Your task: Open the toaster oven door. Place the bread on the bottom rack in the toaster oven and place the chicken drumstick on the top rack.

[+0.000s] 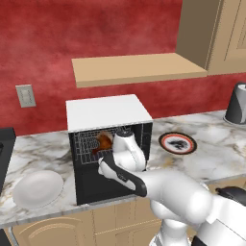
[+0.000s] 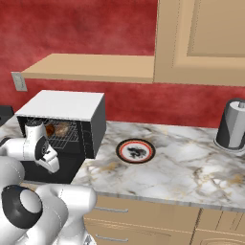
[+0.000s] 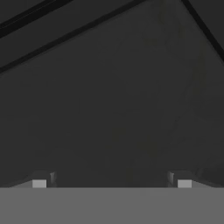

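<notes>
The toaster oven (image 1: 108,144) stands near the back of the bench (image 2: 182,172), toward its left end, with its door (image 1: 98,180) hanging open over the front. A brown piece of food, seemingly the chicken drumstick (image 1: 103,142), lies on a wire rack (image 2: 64,135) inside; which rack cannot be told, and a pale tan piece, seemingly the bread, shows beside the drumstick. The tool (image 3: 111,181) is over the dark open door with its jaws spread wide and nothing between them. Judging by this, the door step is done and the loading is near its end, or finished. A white plate (image 1: 37,189) and a patterned plate (image 2: 136,151) sit bare either side.
</notes>
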